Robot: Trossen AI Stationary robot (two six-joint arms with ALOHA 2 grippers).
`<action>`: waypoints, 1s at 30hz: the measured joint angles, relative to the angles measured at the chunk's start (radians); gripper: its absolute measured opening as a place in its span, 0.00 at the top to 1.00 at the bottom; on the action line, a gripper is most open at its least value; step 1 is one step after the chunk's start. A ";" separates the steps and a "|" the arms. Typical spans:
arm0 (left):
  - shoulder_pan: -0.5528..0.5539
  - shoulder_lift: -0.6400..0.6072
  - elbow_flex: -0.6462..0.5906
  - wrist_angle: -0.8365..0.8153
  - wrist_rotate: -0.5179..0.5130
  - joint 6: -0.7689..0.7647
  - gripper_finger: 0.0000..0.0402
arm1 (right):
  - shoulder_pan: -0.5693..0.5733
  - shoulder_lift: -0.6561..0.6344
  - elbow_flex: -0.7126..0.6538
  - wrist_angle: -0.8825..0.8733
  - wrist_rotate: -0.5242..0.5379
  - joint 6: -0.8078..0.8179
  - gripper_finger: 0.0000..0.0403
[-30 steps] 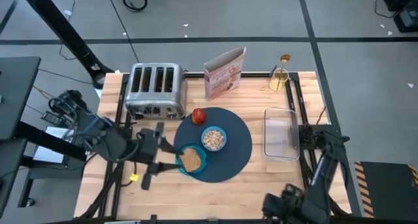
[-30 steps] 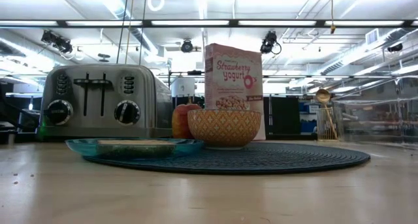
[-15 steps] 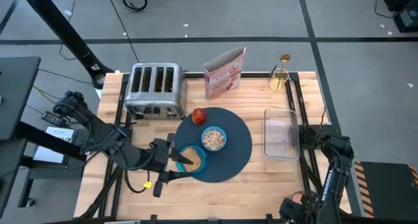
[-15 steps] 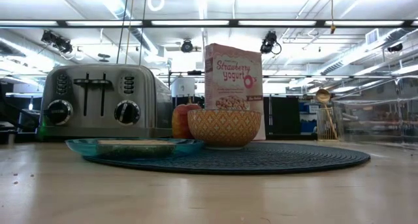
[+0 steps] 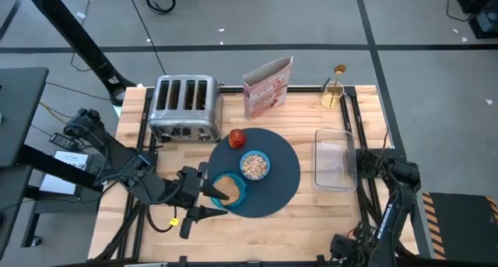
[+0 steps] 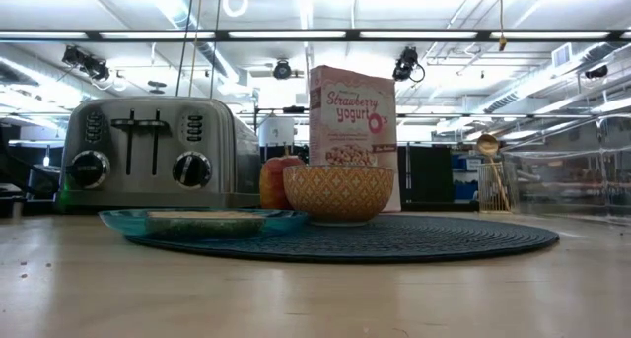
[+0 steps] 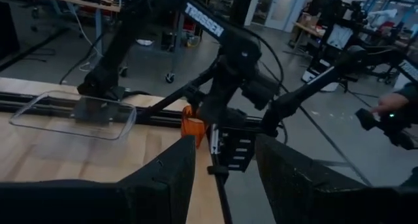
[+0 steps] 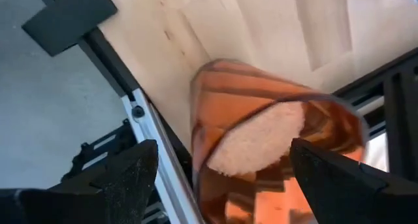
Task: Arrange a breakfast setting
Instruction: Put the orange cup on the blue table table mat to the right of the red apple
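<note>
The dark slate-blue mat [image 5: 284,177] lies at the table's middle. On it stand the blue bowl [image 5: 254,165] and the red fruit [image 5: 236,138]. The teal plate [image 5: 239,197] with the toast slice [image 5: 226,187] rests on the mat's near left edge. The gold spoon [image 5: 339,71] stands in a gold holder at the far right. My left gripper [image 5: 202,202] is open and empty just left of the plate. My right gripper [image 8: 223,145] is at the table's near right edge, open at the amber cup [image 8: 261,139]. The arm hides the cup in the high view. My right gripper has the amber cup's wall [image 8: 202,152] between its two fingers, one on each side of the cup. The cup rests on the table, at the near edge. It also shows in the left wrist view [image 7: 192,126], at the gripper's end.
A steel toaster [image 5: 185,107] stands at the far left and a pink cereal box [image 5: 267,86] behind the mat. A clear plastic container [image 5: 335,159] lies right of the mat. Bare wood shows along the near edge. A person's hand [image 7: 392,106] shows in the room beyond.
My left gripper has gone toward the table's near edge and right, up to the teal plate's left rim, staying open. The plate, toast, bowl and fruit have kept still.
</note>
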 joint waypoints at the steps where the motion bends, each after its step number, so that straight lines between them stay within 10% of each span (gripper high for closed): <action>1: 0.000 0.000 0.000 0.000 0.000 -0.011 0.58 | 0.000 -0.015 -0.007 0.001 0.006 -0.001 0.14; 18: 0.002 0.000 0.000 0.001 -0.001 -0.037 0.58 | 0.014 -0.177 -0.251 0.286 0.029 0.079 0.16; 30: 0.002 0.000 0.000 0.001 -0.012 -0.036 0.58 | 0.014 -0.178 -0.251 0.288 0.051 0.126 0.50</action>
